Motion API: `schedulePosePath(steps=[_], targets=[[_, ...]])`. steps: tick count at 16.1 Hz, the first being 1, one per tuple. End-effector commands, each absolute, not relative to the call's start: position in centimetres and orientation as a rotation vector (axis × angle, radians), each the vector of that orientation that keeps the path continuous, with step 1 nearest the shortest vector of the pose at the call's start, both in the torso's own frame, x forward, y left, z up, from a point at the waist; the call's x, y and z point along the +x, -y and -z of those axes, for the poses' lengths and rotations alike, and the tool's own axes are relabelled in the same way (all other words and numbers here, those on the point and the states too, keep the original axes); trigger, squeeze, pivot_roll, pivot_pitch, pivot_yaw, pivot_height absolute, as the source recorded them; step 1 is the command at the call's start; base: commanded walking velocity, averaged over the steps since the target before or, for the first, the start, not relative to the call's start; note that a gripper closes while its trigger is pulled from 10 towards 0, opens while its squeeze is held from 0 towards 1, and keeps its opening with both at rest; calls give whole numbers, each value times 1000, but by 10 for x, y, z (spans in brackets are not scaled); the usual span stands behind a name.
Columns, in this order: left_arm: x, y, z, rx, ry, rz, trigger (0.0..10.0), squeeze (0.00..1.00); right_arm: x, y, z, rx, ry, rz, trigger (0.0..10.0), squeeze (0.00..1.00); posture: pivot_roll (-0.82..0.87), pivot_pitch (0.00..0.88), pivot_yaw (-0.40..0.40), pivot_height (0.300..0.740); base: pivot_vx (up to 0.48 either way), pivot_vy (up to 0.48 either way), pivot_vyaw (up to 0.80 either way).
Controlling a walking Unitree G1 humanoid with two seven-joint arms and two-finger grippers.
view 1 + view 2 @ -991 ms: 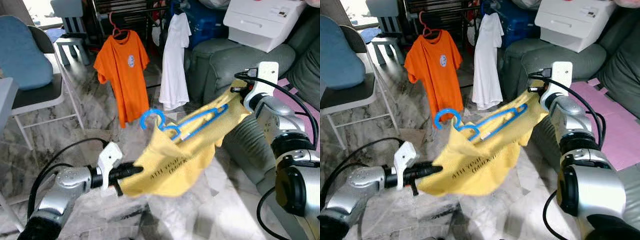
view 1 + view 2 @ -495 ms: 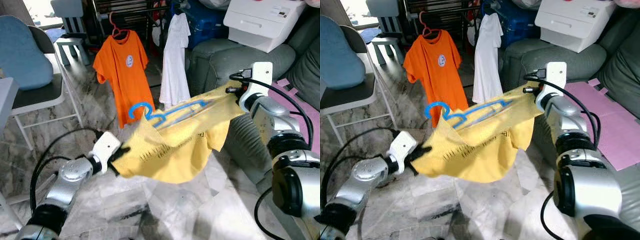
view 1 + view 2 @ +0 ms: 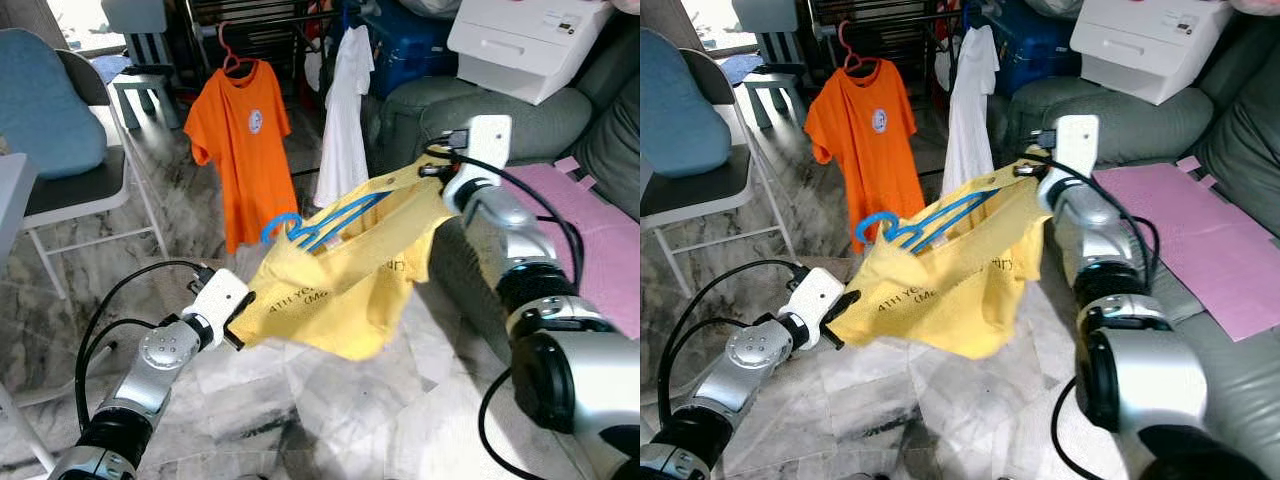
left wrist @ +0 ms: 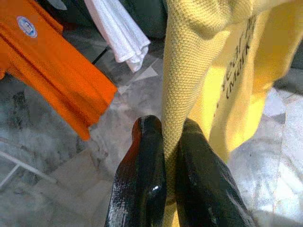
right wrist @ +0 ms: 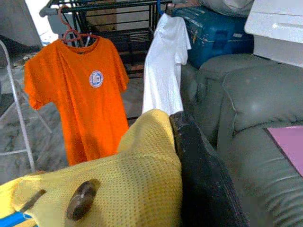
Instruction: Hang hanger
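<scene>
My left hand [image 4: 163,189] is clamped on the yellow shirt's [image 3: 345,290] lower edge at 7 o'clock. My right hand [image 3: 432,170] pinches its far corner at 2 o'clock. The blue hanger [image 3: 315,222] sits inside; beyond, an orange shirt [image 3: 242,130] hangs.

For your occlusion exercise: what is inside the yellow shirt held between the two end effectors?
A blue hanger: its hook and upper bars show at the yellow shirt neck. Its lower part is covered by fabric.

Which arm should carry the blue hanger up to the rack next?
Right, probably. The right hand grips the yellow shirt at the blue hanger's upper end, higher and nearer the rack where the orange shirt hangs. The left hand only pinches a low fold.
</scene>
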State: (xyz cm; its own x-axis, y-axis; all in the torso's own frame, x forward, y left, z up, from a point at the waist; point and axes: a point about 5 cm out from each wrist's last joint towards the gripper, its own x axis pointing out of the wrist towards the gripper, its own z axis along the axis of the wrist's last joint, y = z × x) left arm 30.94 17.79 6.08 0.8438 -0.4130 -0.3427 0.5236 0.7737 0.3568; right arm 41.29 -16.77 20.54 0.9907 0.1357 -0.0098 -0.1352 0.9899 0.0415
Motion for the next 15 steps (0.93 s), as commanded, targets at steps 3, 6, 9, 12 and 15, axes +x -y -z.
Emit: schedulePosePath(steps=[3, 6, 9, 12, 15], targets=[[314, -160, -58, 405, -267, 455, 10000, 0, 411, 119, -207, 85, 6, -268, 0, 0, -145, 22, -3, 740, 0, 0, 0], [317, -136, -64, 336, -239, 444, 10000, 0, 397, 76, -186, 190, -83, -455, 0, 0, -148, 25, -2, 740, 0, 0, 0], [319, -124, -67, 298, -220, 403, 10000, 0, 385, 54, -173, 218, -147, -549, 0, 0, -147, 26, -1, 740, 0, 0, 0], [322, -121, -69, 266, -219, 346, 10000, 0, 372, 42, -162, 200, -200, -641, 0, 0, -148, 25, -1, 740, 0, 0, 0], [322, -121, -70, 222, -233, 307, 10000, 0, 336, 33, -145, 160, -269, -879, 0, 0, -148, 27, -1, 740, 0, 0, 0]])
